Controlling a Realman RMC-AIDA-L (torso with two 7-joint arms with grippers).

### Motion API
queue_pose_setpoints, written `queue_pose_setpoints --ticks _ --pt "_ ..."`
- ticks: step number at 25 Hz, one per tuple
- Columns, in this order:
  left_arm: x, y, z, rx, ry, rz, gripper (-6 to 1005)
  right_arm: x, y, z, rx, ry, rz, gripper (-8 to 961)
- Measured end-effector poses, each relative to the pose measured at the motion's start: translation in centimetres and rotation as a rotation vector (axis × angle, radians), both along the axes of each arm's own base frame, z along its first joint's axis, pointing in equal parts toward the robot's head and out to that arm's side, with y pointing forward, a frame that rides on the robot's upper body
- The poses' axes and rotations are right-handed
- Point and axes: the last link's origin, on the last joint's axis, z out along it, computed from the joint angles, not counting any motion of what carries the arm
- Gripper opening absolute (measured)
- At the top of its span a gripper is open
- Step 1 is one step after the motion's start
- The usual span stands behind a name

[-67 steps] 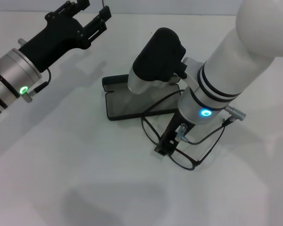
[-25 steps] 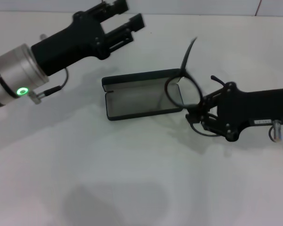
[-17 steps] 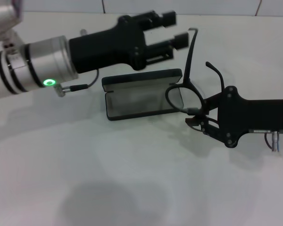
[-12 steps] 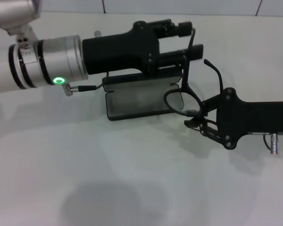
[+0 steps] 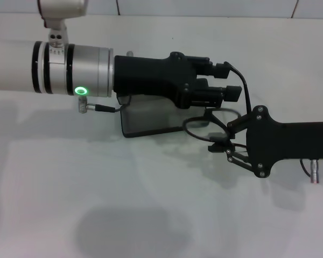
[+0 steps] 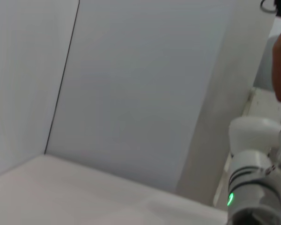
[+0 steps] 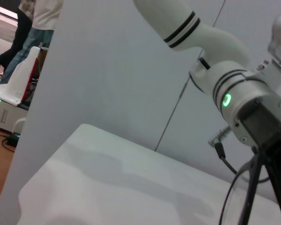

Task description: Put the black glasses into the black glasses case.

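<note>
Head view: now reaching slightly farther across than half a second ago, left gripper (image 5: 226, 80) stretching horizontally from the left, passing over the black glasses case (image 5: 151, 119) and hiding most of it, only the grey-lined tray and a strip of dark rim showing beneath the black wrist. Fingers (image 5: 222, 69) standing parted, one above the other in this view, with a temple arm of the black glasses (image 5: 202, 124) curving up between or just beside them; impossible to tell whether touching it. Glasses tipping flatter than before, the lens loop now lying nearly level just beyond the right end of the case rather than standing upright, the other temple no longer sticking up clear of the left arm.

Right gripper (image 5: 219, 144) coming in from the right edge, body held level above the white table (image 5: 97, 204), fingertips pinching closed on the frame near the lens, keeping the glasses lifted off the table and not yet inside the case.

Left arm lying straight and horizontal, green ring light (image 5: 81, 90) glowing on the silver cuff.

Right wrist view: showing the left arm's silver cuff with its green light (image 7: 227, 99), thin black frame wires (image 7: 253, 187) crossing below it
</note>
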Motion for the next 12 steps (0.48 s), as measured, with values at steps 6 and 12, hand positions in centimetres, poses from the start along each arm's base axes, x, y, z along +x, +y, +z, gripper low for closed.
queue_pose_setpoints --ticks 6,12 --pt "-0.1 0.2 0.6 0.023 -0.028 0.022 625 0.5 -0.3 0.5 0.057 0.025 0.036 116" --pt "-1.4 0.0 1.5 0.066 -0.038 0.054 624 0.5 -3.0 2.1 0.137 0.183 0.204 117"
